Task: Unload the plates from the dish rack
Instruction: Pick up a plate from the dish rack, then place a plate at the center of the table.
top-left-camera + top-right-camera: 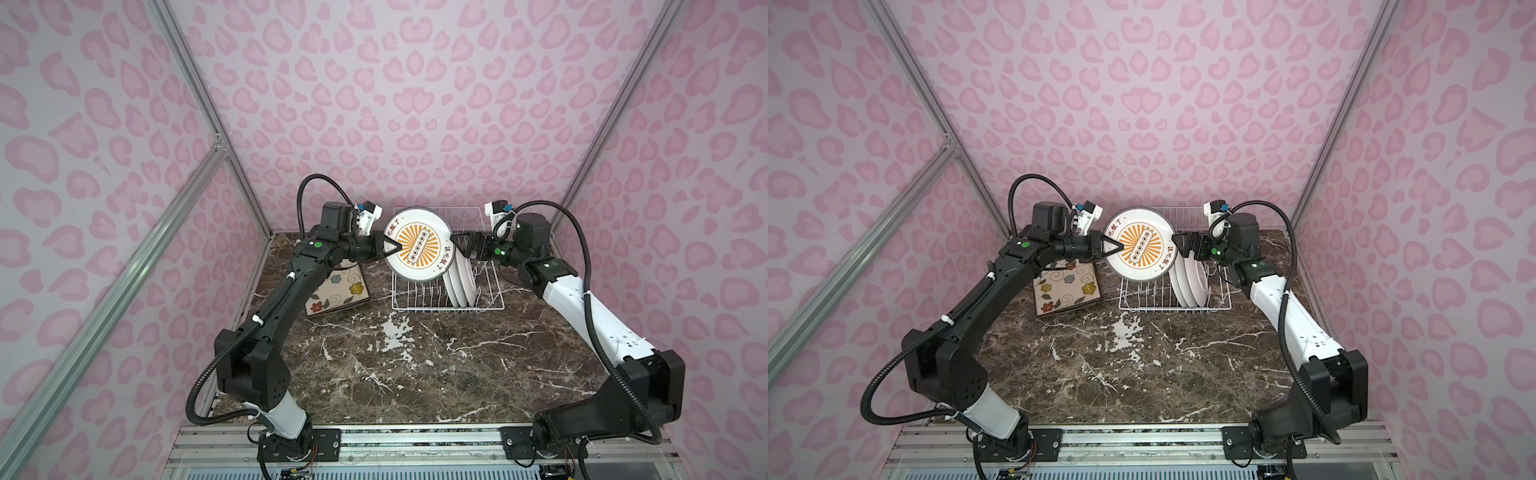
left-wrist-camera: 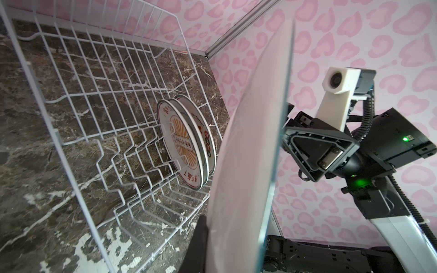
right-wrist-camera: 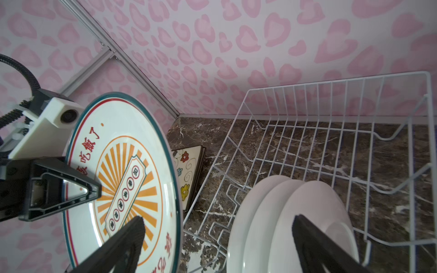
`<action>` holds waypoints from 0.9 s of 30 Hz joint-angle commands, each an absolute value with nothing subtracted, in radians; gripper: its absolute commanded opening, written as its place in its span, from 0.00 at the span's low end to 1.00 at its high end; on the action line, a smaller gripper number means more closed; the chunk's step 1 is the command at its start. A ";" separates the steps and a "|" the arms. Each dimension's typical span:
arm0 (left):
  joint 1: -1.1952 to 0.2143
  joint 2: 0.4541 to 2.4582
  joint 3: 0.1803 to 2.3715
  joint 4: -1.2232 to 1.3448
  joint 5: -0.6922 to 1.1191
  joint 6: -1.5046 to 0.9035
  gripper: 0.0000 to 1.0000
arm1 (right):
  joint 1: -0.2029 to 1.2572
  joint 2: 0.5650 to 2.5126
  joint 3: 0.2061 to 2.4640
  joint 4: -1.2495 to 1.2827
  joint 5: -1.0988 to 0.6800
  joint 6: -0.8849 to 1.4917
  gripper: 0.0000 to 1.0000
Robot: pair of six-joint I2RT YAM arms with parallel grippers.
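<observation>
**A:** How far along is the unloading?

**B:** Past halfway, I'd judge. On the dark, white-veined marble table the dish rack of thin white wire shows mostly bare tines. The square plates, glossy cream with flowers and dark edges, lie stacked flat just beside it. I can't count the layers.

**A:** And the round ones?

**B:** Three plain-backed round plates stand on edge at the rack's right end – those are left. A fourth round plate, smooth with an orange sunburst, hangs upright above the rack's left end.

**A:** Held by what?

**B:** The left gripper pinches its rim. The right gripper sits at the opposite rim, jaws spread wide – gripping nothing.
</observation>
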State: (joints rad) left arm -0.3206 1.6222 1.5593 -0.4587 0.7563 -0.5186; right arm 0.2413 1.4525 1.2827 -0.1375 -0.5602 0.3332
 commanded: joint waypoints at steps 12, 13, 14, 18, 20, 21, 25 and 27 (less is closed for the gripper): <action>-0.310 1.204 1.070 -0.535 0.514 -0.713 0.04 | 0.410 1.293 1.162 -0.277 -0.340 -0.255 0.99; -0.310 1.175 1.035 -0.535 0.503 -0.735 0.04 | 0.417 1.281 1.151 -0.266 -0.346 -0.256 0.99; -0.310 1.145 0.996 -0.532 0.491 -0.757 0.04 | 0.422 1.269 1.142 -0.260 -0.360 -0.258 0.99; -0.310 1.024 0.876 -0.558 0.450 -0.797 0.04 | 0.457 1.241 1.117 -0.267 -0.357 -0.318 0.99; -0.311 0.995 0.843 -0.613 0.427 -0.779 0.04 | 0.477 1.236 1.105 -0.283 -0.328 -0.367 0.99; -0.310 0.978 0.825 -0.632 0.423 -0.769 0.04 | 0.486 1.235 1.099 -0.300 -0.327 -0.401 0.99; -0.311 0.915 0.749 -0.638 0.432 -0.778 0.04 | 0.533 1.218 1.064 -0.342 -0.326 -0.540 0.99; -0.310 0.907 0.702 -0.620 0.442 -0.796 0.04 | 0.550 1.205 1.051 -0.355 -0.334 -0.584 0.99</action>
State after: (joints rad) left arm -0.3107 0.9184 0.7395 -0.6361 0.4454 -0.7681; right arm 0.5335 1.2167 1.0668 -0.3252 -0.3363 -0.4675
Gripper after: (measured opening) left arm 0.116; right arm 0.992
